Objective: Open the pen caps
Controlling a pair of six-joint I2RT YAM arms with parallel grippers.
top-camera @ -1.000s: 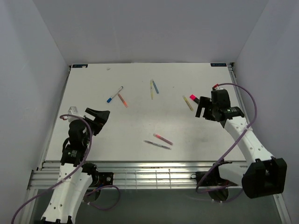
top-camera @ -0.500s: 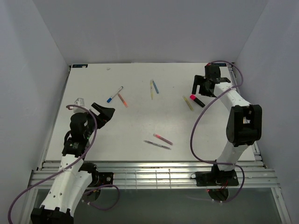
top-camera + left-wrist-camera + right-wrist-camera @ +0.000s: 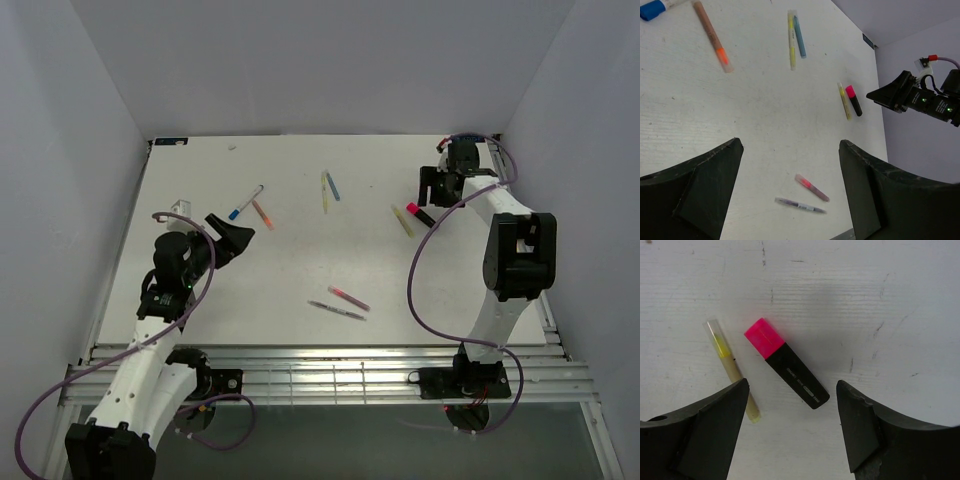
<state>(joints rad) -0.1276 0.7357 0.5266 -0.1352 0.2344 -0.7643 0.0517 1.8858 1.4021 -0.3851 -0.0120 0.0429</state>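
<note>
Several capped pens lie scattered on the white table (image 3: 200, 290). A black highlighter (image 3: 797, 377) with a pink cap (image 3: 764, 337) lies flat just below my right gripper (image 3: 791, 385), which hangs open above its barrel, holding nothing. A yellow highlighter (image 3: 732, 370) lies beside the left finger. From above, my right gripper (image 3: 430, 190) is at the far right. My left gripper (image 3: 228, 238) is open and empty over the left side, near a blue-capped pen (image 3: 246, 202) and an orange highlighter (image 3: 263, 215). The left wrist view shows a pink pen (image 3: 811, 187) and a dark pen (image 3: 800, 205) lying well beyond the open fingers.
A yellow pen (image 3: 324, 190) and a blue pen (image 3: 333, 187) lie side by side at the far middle. White walls close in the table on three sides. A metal rail (image 3: 320, 380) runs along the near edge. The right arm's cable (image 3: 415, 270) loops over the table.
My right arm swung from the near right out to the far right and now hovers over the pink-capped highlighter. My left gripper crept forward and right.
</note>
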